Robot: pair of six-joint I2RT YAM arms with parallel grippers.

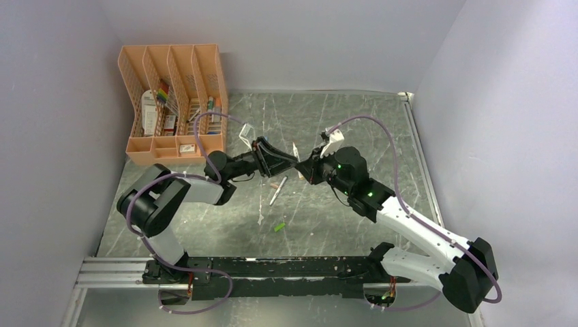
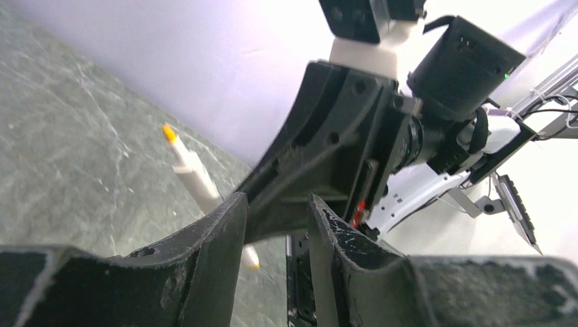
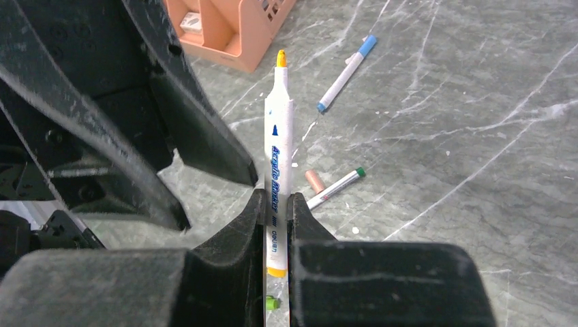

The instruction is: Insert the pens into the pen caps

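Observation:
My right gripper [image 3: 278, 197] is shut on a white pen [image 3: 278, 157] with an orange tip and holds it roughly level above the table; both also show in the top view, the right gripper [image 1: 303, 167] and the pen [image 1: 296, 151]. My left gripper [image 2: 276, 201] is open and empty, facing the right gripper closely [image 1: 292, 161]; the held pen [image 2: 194, 177] shows beyond its left finger. A green-tipped pen [image 3: 335, 187] lies on the table beside an orange-pink cap [image 3: 314, 180]. A green cap [image 3: 272, 303] lies nearer [image 1: 279, 226]. A pen with a blue cap on it [image 3: 346, 71] lies farther off.
A peach mesh organiser [image 1: 174, 102] with stationery stands at the back left corner. Grey walls close in the marbled table [image 1: 354, 225] on three sides. A metal rail [image 1: 272, 269] with the arm bases runs along the near edge.

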